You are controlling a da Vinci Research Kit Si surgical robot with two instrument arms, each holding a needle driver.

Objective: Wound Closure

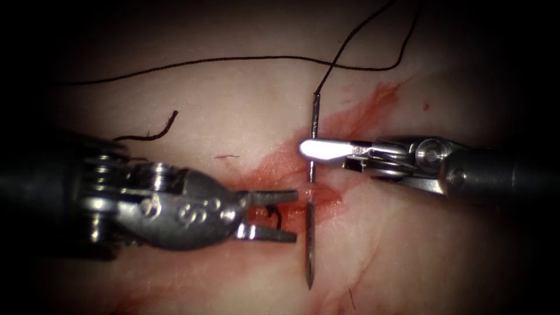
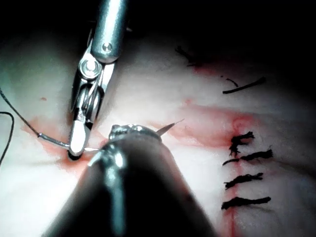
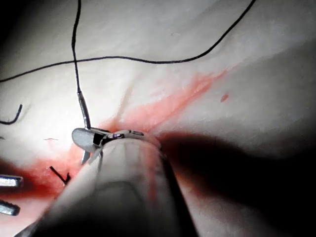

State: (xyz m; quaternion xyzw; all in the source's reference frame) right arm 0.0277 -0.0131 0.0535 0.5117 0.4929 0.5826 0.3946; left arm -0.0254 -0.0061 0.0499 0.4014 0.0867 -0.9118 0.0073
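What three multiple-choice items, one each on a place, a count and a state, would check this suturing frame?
1. Where along the needle does the right tool grip?
A. at the tip
B. toward the thread end
C. nowhere

2. How many finished dark stitches lie in a row in the left wrist view?
A. one
B. four
C. nine

3. How do the left tool jaws stand?
A. open, empty
B. shut on the needle
C. shut on the tissue

Key: B, the jaws clamp below the thread joint; B, four bars show; A, a gap parts them beside the emerged needle tip.
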